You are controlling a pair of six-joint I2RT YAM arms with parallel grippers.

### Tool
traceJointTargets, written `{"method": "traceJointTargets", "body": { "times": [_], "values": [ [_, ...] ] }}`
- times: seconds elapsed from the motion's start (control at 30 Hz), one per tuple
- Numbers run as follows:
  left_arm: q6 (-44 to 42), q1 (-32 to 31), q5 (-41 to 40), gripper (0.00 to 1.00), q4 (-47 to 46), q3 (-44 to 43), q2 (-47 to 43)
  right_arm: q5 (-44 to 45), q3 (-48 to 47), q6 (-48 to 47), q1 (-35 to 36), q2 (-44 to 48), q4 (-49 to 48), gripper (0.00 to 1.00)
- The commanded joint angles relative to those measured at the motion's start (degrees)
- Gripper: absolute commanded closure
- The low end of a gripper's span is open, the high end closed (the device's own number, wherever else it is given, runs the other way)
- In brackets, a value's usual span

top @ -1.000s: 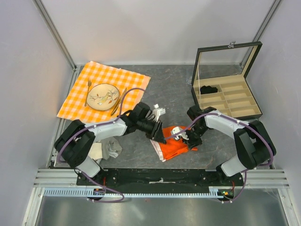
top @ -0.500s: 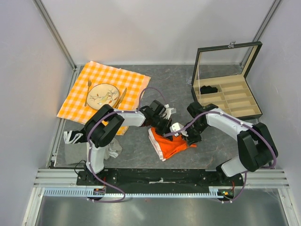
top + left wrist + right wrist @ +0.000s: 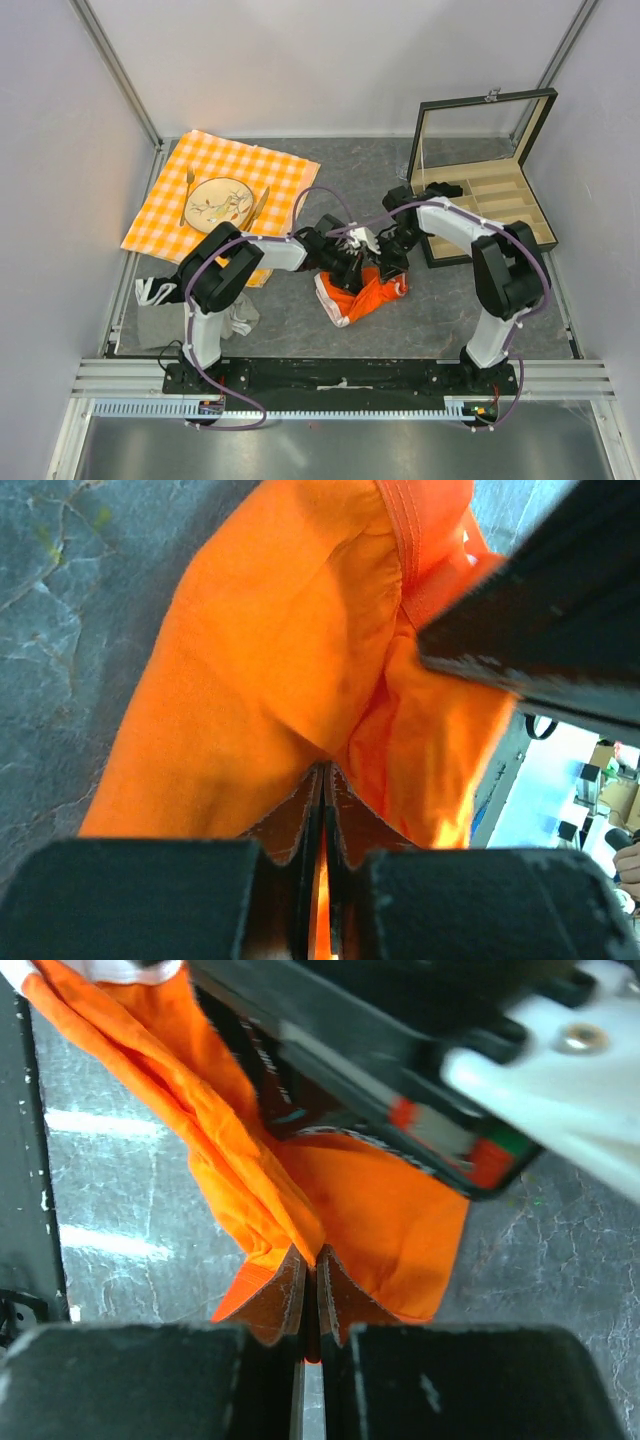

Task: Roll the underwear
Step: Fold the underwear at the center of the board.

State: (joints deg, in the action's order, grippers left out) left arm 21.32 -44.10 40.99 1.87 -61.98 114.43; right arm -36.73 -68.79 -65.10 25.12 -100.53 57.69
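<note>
The underwear (image 3: 362, 297) lies bunched at the middle of the grey worktop (image 3: 360, 180), just in front of where the 2 arms meet. Its far edge is lifted and its white trim shows at the near-left end.

The left hand (image 3: 352, 272) is narrowed onto a fold of it. In the left wrist view, the left hand (image 3: 322, 780) has its fingers pressed together with orange cloth between them. The right hand (image 3: 388, 265) also pinches the garment. In its own view, the right hand (image 3: 310, 1265) closes on a ridge of the orange fabric.

The 2 hands crowd each other. The black and white body of the left one fills the top of the right wrist view, and a dark part of the right arm blocks the upper right of the left wrist view.

To the far left lies an orange checkered cloth (image 3: 225, 190) carrying a plate (image 3: 220, 203), a fork (image 3: 188, 190) and a knife (image 3: 252, 215). Grey-white cloths (image 3: 235, 315) lie beside the left arm's base. At the far right stands a compartmented box (image 3: 500, 205) with its lid (image 3: 480, 125) raised. The right arm reaches across the box's near-left corner, and a small black bundle (image 3: 447, 188) sits in a rear-left compartment.
</note>
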Motion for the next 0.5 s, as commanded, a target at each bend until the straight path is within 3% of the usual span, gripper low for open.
{"method": "traceJointTargets", "body": {
  "times": [0.0,0.47],
  "values": [
    [-4.18,-0.03,-4.34,0.9,1.12,3.96,0.79,-2.47,-5.46,3.57,-1.57,-4.49,-0.56,0.92],
    [-0.76,1.12,-3.37,0.88,-3.71,5.81,-0.87,5.61,-2.14,15.53,-2.89,-8.1,-14.44,0.92]
  ]
}}
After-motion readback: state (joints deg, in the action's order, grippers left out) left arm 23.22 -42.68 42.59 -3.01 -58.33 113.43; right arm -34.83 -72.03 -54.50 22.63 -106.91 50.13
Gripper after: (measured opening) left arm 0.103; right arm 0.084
